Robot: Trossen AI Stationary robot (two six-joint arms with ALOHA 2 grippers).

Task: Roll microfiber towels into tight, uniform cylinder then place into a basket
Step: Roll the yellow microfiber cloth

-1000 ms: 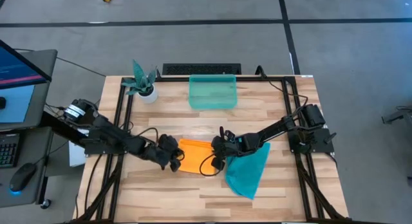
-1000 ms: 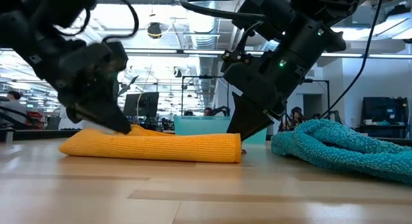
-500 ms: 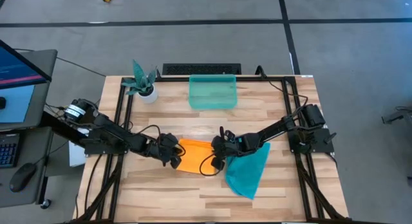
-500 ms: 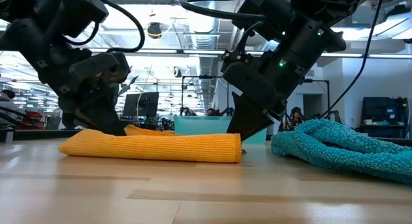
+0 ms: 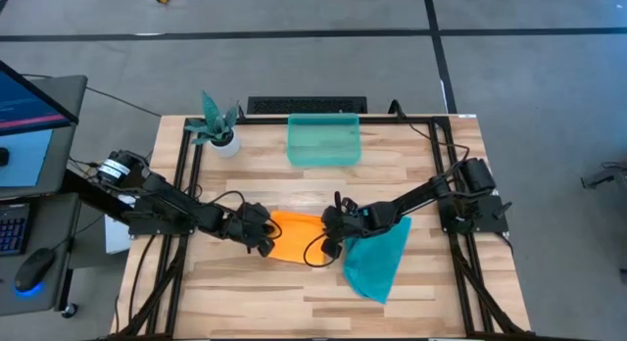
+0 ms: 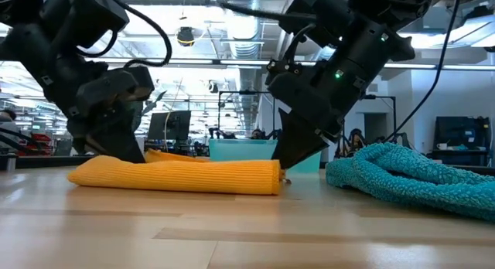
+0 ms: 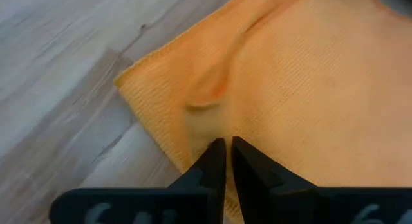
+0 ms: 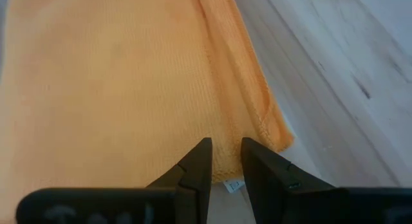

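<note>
My left gripper [image 7: 224,150] pinches the orange towel [image 5: 297,236] at table centre, its 9 o'clock end; my right gripper [image 8: 225,161], narrowly parted, straddles the 3 o'clock edge. Uneven pulls would skew the roll.

Bright, even overhead light, soft shadows; wrist views slightly blurred up close.

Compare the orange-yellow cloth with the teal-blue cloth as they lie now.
The orange-yellow microfiber cloth lies folded into a flat, neat band; the teal-blue terry cloth sits in a rumpled heap. The orange-yellow one has a tool at each end, the left tool and the right tool; no tool's fingertips are on the teal-blue one. In the low view the teal-blue pile looks fluffier and taller. Both rest on the wooden table, outside the basket.
</note>
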